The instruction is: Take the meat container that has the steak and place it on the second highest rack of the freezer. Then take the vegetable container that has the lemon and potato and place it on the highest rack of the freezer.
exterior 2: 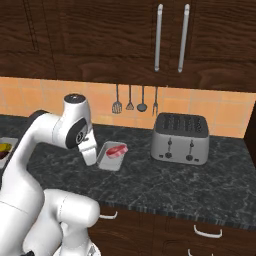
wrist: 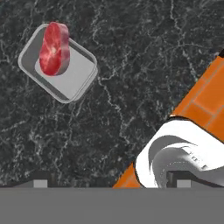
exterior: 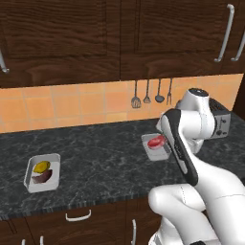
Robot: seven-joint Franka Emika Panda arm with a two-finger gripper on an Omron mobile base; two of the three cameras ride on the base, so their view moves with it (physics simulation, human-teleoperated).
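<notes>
On the counter: a dark marbled worktop (exterior: 95, 158) runs across the middle of both base views, with an orange tiled wall behind it and dark wooden cabinets (exterior: 62, 38) above.
Meat container: the small shallow tray (exterior: 154, 148) lies on the worktop right of centre in the left base view, partly behind the arm; in the right base view it sits left of centre (exterior 2: 107, 160); in the hand view it is at the upper left (wrist: 72, 76).
Steak: the red slab (wrist: 54, 48) rests at one end of this tray and covers about half of it.
Vegetable container: a second tray (exterior: 50, 179) lies at the lower left of the left base view, well apart from the meat container.
Lemon: yellow, at the far end of that tray (exterior: 41, 166).
Potato: dark purple-brown, just beside the lemon on the near side (exterior: 42, 178).
Gripper: two small grey finger tips (wrist: 40, 183) stand far apart at the bottom of the hand view, so the jaws are wide apart and carry nothing; the meat container is well apart from them.
Toaster: a silver one (exterior 2: 180, 138) stands on the worktop right of centre in the right base view.
Utensils: four hang on the tiles (exterior 2: 130, 100) behind the meat container.
</notes>
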